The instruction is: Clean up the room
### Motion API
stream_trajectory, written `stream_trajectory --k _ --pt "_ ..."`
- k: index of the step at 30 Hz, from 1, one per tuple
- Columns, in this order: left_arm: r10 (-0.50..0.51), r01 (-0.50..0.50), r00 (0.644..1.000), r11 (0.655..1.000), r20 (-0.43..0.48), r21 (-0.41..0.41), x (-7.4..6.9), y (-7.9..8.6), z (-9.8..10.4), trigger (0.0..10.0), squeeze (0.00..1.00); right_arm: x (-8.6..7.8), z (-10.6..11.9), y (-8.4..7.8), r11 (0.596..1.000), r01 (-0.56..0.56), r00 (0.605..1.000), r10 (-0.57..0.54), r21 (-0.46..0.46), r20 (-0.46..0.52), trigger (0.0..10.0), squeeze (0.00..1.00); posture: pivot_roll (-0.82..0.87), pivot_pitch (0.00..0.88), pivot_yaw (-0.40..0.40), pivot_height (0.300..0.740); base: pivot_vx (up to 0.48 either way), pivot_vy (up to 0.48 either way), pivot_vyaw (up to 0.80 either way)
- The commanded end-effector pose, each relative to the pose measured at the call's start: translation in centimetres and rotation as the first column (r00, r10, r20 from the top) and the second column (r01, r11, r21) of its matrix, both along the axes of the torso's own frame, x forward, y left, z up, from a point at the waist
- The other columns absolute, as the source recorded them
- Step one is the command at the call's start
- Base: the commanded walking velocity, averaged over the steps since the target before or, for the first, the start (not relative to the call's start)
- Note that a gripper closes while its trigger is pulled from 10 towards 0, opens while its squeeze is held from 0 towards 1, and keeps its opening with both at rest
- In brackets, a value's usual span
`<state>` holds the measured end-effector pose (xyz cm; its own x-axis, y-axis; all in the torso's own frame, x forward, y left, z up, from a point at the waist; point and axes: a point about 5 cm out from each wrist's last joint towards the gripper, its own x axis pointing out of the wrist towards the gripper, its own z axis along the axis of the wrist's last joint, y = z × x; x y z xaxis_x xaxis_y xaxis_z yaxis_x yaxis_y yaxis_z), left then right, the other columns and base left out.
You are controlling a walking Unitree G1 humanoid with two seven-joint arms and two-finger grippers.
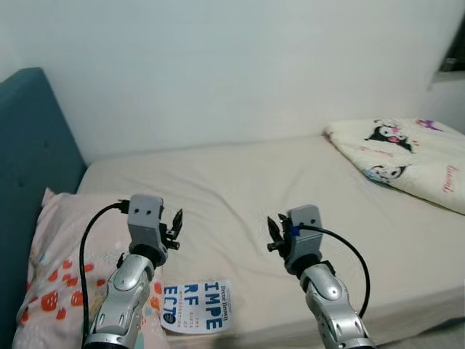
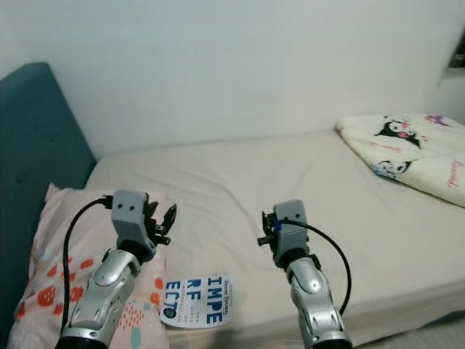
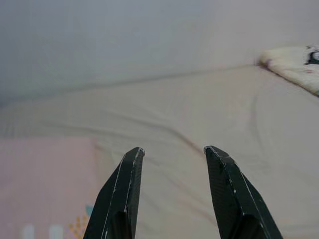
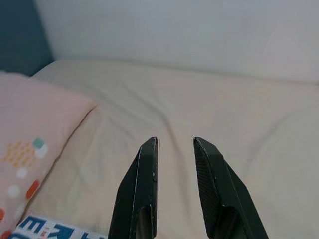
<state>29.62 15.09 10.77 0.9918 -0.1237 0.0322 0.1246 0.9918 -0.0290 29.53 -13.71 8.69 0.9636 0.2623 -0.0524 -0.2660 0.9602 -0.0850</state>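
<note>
Beige sheeting covers a bed (image 1: 240, 189) that runs along a plain white wall (image 1: 240, 65), with a teal headboard (image 1: 29, 145) at the robot's left. A pink pillow (image 1: 58, 269) dotted with red and orange shapes lies at that end, and a folded cartoon-print blanket (image 1: 407, 156) sits at the far right. Near the front edge, just beside the pillow, lies a white booklet (image 1: 197, 307) with blue lettering, flat on the sheet between the two arms.

Both arms are raised above the mattress. The left gripper (image 1: 175, 227) hangs over the pillow's inner edge with its fingers (image 3: 124, 194) spread apart and nothing between them. The right gripper (image 1: 275, 234) hovers over bare sheet to the right of the booklet, its fingers (image 4: 144, 189) set at a narrower gap, also empty.

Judging from this, the tidying is at an early stage: nothing is grasped, and the booklet looks like the loose item to remove. The next move probably calls for lowering one gripper toward it and pinching an edge, since it lies flat against soft fabric and may be hard to lift cleanly.
</note>
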Motion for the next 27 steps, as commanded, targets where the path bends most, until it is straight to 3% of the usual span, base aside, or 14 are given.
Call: stream_trajectory --k 1,4,16,20,27 --pt "0.010 -0.011 1.000 1.000 -0.017 -0.019 -0.17 -0.01 -0.20 10.0 0.00 0.08 0.30 -0.06 1.000 -0.009 1.000 0.009 0.000 -0.002 10.0 0.00 -0.01 0.000 -0.046 0.740 0.000 -0.480 0.80" --pt "0.046 -0.048 0.998 0.997 -0.034 -0.055 -0.25 0.35 -0.27 10.0 0.00 0.11 0.41 0.17 0.999 -0.037 0.999 0.037 0.002 -0.007 10.0 0.00 -0.01 0.000 -0.048 0.740 0.000 0.000 0.70" --pt "0.055 -0.057 0.997 0.997 -0.045 -0.048 -0.39 0.51 -0.31 10.0 0.00 0.11 0.32 0.58 0.997 -0.073 0.997 0.073 -0.014 -0.035 10.0 0.00 -0.01 0.000 -0.054 0.740 0.000 0.000 0.00" --pt "0.025 -0.026 0.999 1.000 -0.037 -0.017 -0.28 -0.11 -0.01 10.0 0.00 0.40 0.57 0.01 0.999 -0.035 0.999 0.034 -0.012 -0.031 10.0 0.00 -0.01 0.000 -0.045 0.740 0.000 -0.480 0.80" --pt "0.055 -0.058 0.996 0.998 -0.068 -0.040 -0.11 0.17 -0.22 10.0 0.00 0.38 0.47 -0.35 1.000 -0.002 0.999 0.002 0.016 -0.043 10.0 0.00 -0.01 0.000 -0.038 0.740 0.000 -0.343 0.57"
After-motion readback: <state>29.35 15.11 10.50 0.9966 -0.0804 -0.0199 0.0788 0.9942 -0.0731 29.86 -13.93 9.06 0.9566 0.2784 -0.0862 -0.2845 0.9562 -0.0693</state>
